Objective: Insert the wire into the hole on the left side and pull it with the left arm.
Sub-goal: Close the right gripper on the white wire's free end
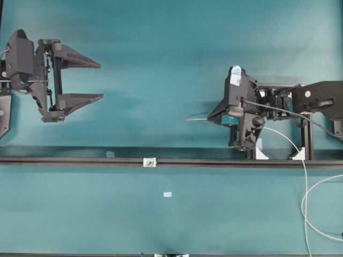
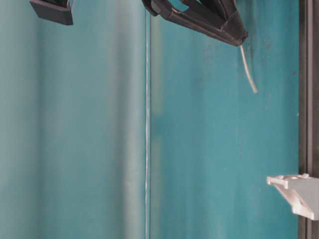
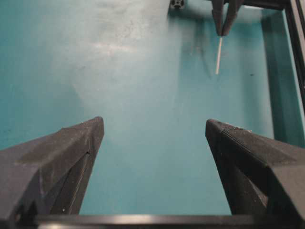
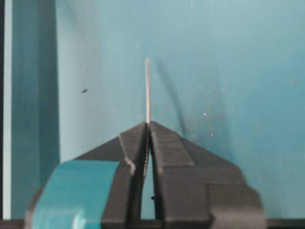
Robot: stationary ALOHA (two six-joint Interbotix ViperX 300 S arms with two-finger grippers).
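step: wire gripped, not yet threaded | right hand (image 4: 148,125) clenched on wire (image 4: 147,90), tip jutting free | left hand (image 1: 102,80) released, well apart | next: aim tip at hole (image 1: 149,161)

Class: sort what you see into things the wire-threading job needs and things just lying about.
Needed: the wire, the hole, the right gripper with jaws shut on the wire, the open left gripper.
Lying about: pale tape rectangle, white brackets, black rail.
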